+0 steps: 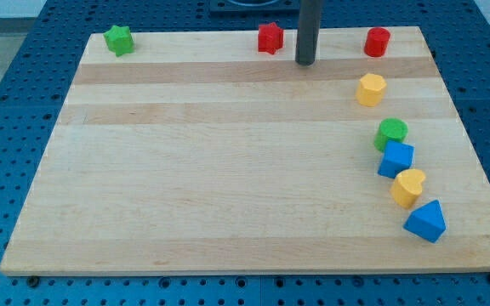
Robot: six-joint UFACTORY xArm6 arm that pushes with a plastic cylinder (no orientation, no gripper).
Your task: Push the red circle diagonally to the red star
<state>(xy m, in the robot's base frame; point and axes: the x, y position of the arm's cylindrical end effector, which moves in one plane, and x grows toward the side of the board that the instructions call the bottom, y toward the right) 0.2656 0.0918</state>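
Observation:
The red circle (377, 41) stands near the top right corner of the wooden board (228, 170). The red star (270, 38) sits at the top edge, near the middle. My tip (305, 62) is on the board between them, just right of and slightly below the red star, and well left of the red circle. It touches neither block.
A green star (119, 40) is at the top left. Down the right side run a yellow hexagon (370, 88), a green circle (390, 132), a blue cube (395, 159), a yellow heart (408, 187) and a blue triangle (425, 222).

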